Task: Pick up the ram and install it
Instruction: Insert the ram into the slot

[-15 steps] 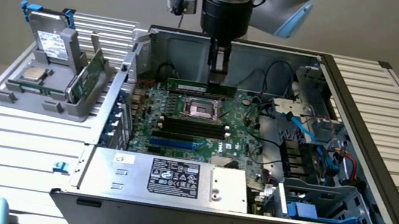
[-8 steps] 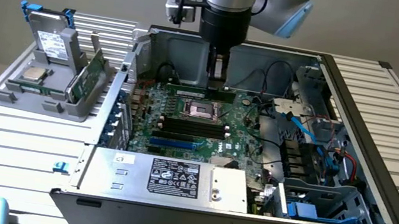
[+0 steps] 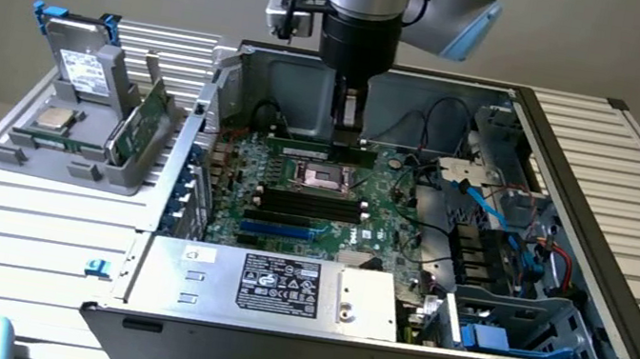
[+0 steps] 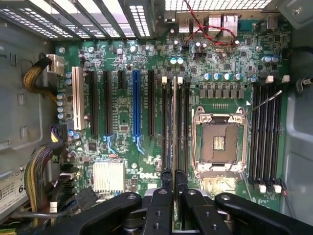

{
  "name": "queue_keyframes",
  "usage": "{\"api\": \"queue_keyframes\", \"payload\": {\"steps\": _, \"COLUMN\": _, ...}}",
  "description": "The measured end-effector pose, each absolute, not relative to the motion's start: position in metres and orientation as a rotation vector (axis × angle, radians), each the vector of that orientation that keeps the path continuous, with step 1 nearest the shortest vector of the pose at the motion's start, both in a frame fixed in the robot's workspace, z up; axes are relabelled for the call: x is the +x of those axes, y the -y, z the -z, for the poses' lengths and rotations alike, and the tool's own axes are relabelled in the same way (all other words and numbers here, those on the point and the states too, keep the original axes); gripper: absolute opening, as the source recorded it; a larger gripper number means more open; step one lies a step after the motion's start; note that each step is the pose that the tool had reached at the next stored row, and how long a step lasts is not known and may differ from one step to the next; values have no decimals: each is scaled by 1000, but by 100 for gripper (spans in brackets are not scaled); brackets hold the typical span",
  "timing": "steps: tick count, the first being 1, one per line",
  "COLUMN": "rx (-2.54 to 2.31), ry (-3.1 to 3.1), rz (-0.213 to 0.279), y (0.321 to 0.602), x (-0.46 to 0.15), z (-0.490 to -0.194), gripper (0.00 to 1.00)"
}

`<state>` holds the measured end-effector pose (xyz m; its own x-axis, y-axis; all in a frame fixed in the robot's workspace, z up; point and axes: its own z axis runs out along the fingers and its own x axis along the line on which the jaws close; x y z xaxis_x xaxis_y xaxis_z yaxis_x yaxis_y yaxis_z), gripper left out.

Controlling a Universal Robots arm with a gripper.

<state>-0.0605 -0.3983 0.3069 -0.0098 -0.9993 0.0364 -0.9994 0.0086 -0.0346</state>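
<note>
One ram [image 3: 320, 152], clamped in the narrowly closed tool [image 3: 346, 135], is seen in the exterior view low at the motherboard [image 3: 397, 221] edge opposite the power supply [image 3: 264, 286]. In the wrist view it is seen edge-on along the slots [image 4: 185, 122] beside the CPU socket [image 4: 218, 142]; seating is judged incomplete.

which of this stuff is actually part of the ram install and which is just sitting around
Part of the job:
- ram, edge-on beside the CPU socket
- gripper, shut on the ram
- motherboard, inside the open case

Just lying about:
- grey rack, outside the case on the exterior view's left
- drive, standing in the rack
- power supply
- blue cables
</note>
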Motion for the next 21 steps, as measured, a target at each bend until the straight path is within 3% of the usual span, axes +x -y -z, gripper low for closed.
{"api": "queue_keyframes", "payload": {"steps": 21, "rx": 2213, "ry": 2234, "rz": -71, "y": 405, "x": -61, "z": -269, "gripper": 14}}
